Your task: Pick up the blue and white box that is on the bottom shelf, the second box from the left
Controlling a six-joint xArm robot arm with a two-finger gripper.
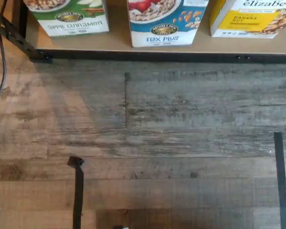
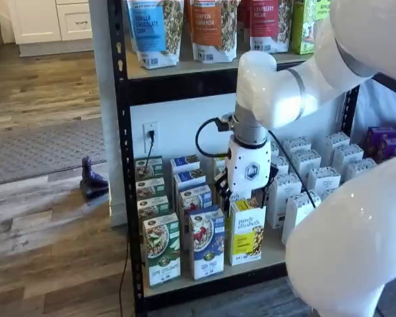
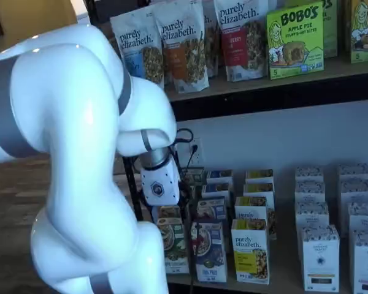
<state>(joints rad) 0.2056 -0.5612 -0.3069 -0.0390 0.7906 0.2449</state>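
My claw (image 2: 241, 195) hangs over the floor in front of the shelf; it's parted. The blue and white box (image 2: 206, 243) stands on the bottom shelf (image 2: 277, 249) (light, stiff, probably crushable), so I'd pinch its narrow sides.

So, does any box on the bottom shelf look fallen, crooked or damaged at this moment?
Nothing stands out. On the bottom shelf the blue and white box stands upright in line with the green carton and the yellow carton. No box looks dented. The gripper hangs over the floor in front of the shelf, holding nothing.
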